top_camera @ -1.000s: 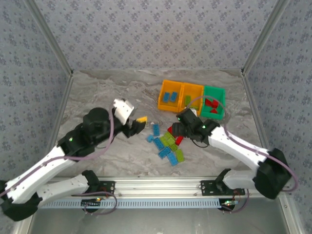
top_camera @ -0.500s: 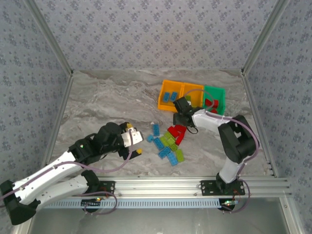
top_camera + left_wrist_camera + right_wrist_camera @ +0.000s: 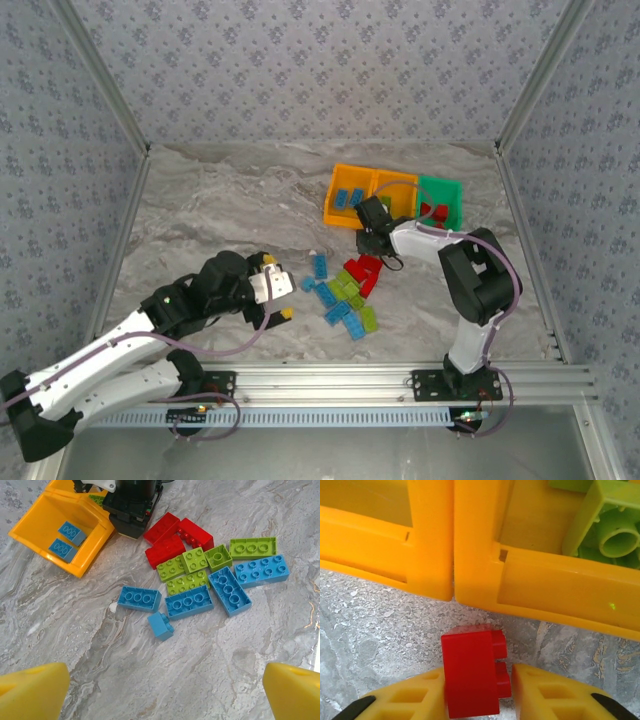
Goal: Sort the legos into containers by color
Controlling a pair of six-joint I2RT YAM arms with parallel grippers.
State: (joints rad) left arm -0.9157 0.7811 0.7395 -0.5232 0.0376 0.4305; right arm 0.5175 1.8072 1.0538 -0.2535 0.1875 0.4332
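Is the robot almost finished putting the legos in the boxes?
Not yet. Done: blue bricks lie in the left orange bin, green ones in the middle orange bin, red ones in the green bin. In hand: the right gripper pinches a red brick beside the bins. Left: the pile of blue, green and red bricks on the table.

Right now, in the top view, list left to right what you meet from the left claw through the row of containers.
Left claw → orange container with blue legos → second orange container → green container with red legos.
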